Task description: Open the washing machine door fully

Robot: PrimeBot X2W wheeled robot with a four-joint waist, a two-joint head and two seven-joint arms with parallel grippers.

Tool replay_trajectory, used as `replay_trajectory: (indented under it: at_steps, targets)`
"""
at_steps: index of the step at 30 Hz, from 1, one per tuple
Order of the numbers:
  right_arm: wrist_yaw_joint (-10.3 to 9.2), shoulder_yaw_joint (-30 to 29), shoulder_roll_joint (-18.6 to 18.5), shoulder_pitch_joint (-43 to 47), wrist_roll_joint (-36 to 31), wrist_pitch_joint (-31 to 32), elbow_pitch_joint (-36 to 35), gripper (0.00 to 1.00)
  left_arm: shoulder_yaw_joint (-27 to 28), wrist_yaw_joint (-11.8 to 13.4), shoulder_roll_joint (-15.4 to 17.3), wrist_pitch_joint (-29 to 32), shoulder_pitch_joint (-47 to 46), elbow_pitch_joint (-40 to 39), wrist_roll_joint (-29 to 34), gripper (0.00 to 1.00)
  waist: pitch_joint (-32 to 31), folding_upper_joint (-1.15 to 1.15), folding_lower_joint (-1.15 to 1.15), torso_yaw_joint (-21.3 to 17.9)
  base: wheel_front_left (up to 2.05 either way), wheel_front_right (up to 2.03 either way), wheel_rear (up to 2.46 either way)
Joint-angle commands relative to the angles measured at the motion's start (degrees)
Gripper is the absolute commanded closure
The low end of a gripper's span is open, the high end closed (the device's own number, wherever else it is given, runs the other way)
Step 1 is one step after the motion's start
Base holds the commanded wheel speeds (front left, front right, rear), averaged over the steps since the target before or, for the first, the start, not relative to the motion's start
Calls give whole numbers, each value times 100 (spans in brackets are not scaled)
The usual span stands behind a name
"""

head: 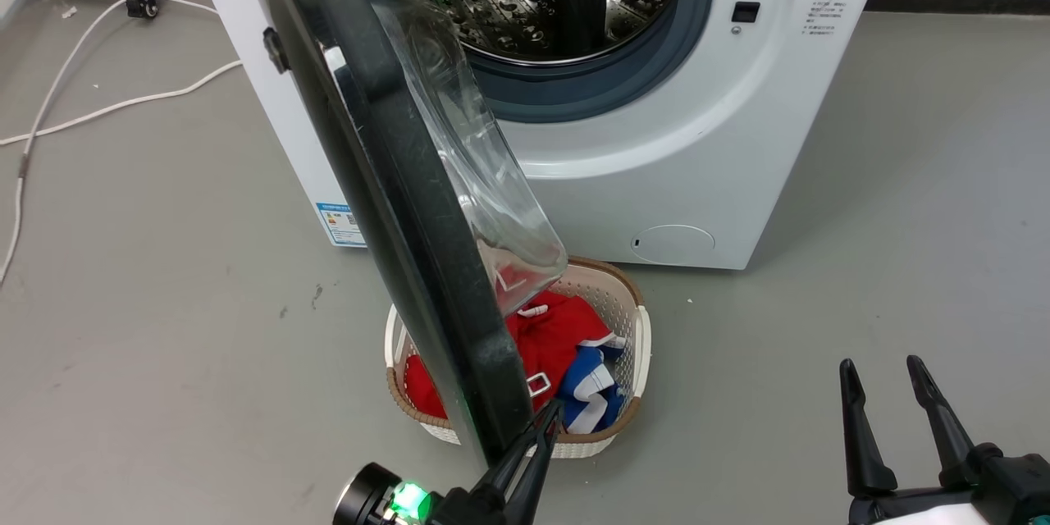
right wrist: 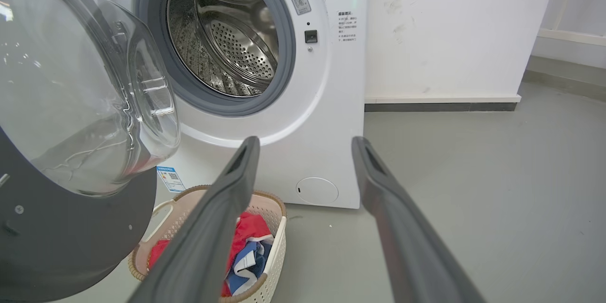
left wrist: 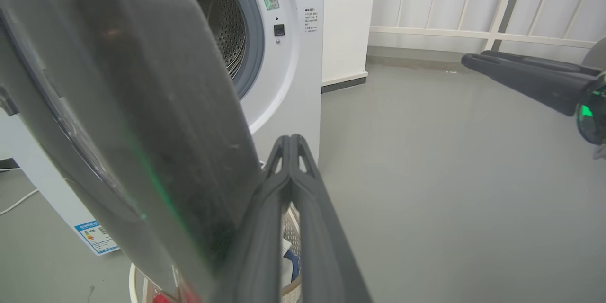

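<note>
A: Left gripper (head: 550, 414)?
B: Arm reaches up from below, fingers pressed together, tips at the washing machine door (head: 385, 172) edge. Door swung out over basket (head: 638, 344).
A: Right gripper (head: 879, 361)?
B: Fingers spread, pointing up, well apart from door.

— What sort of place is this?
— A laundry corner. A white front-loading washing machine (head: 673, 172) stands on a bare grey floor (head: 148, 344), with a woven laundry basket (head: 642, 344) of red and blue clothes (head: 566, 336) just before it.
— Home or lab?
— Cannot tell. There is a plain white wall (right wrist: 450, 33), dark skirting (right wrist: 440, 106) and a loose white cable (head: 123, 105).
</note>
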Motion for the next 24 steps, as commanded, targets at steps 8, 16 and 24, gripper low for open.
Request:
replay_trajectory:
  at_steps: [8,16,24]
  targets:
    - [1,33,9,98,-13,-10,74,0,524,199,7,-15,263,-122,-5,100,-88,0,0,229,0,0,0]
    - [1,-14,9,168,-53,-10,133,0,1039,334,32,-12,572,-243,-35,100,-84,0,0,503,0,0,0]
    - [1,-21,8,143,-74,-10,160,0,1805,529,105,-16,693,-439,-68,100,-7,0,0,698,0,0,0]
